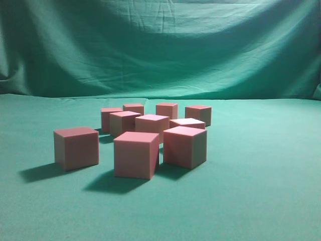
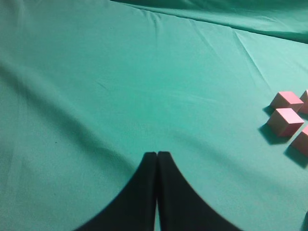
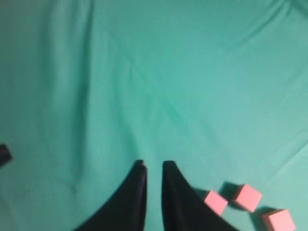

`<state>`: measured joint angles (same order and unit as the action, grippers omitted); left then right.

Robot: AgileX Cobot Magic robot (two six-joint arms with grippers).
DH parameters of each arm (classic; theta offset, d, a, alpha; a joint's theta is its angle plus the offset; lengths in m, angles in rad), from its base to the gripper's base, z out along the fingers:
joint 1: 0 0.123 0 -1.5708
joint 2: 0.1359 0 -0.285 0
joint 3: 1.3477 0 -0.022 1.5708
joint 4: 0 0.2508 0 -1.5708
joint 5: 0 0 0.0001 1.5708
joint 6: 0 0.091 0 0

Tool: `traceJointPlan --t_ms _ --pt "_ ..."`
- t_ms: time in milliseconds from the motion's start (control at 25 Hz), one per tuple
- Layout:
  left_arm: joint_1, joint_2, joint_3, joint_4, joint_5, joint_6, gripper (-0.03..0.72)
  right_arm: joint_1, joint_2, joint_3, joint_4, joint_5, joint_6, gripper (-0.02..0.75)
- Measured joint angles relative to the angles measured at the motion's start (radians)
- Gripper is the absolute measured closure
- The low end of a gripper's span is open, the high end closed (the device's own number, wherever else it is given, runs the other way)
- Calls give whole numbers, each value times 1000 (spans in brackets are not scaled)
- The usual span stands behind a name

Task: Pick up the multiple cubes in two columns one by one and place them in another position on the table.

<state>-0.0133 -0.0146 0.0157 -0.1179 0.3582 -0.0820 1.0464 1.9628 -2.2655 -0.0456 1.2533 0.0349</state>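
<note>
Left gripper [image 2: 157, 155] has its fingers pressed together on nothing, and the right gripper [image 3: 153, 164] sits barely cracked, also empty; both hang high, probably parked before the first pick. The cubes [image 1: 150, 135] cluster mid-table [image 1: 261, 191], well away from every edge.

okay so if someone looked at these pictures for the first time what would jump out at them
A cluster of ten small salmon-pink matte cubes on the smooth teal-green cloth table, mid-table in the exterior view. Next, each wrist view's black gripper at the bottom edge over bare cloth: left gripper shut, right gripper slightly parted, both empty.
</note>
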Motion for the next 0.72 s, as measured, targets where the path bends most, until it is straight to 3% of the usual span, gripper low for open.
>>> traceJointPlan --t_ms 120,520,720 --pt "0 0 0 0 0 0 688 0 -97 -17 -4 8 0 738" --pt "0 0 0 0 0 0 688 0 -482 -24 -8 27 -52 738" --pt "0 0 0 0 0 0 688 0 -694 87 -11 28 -125 738"
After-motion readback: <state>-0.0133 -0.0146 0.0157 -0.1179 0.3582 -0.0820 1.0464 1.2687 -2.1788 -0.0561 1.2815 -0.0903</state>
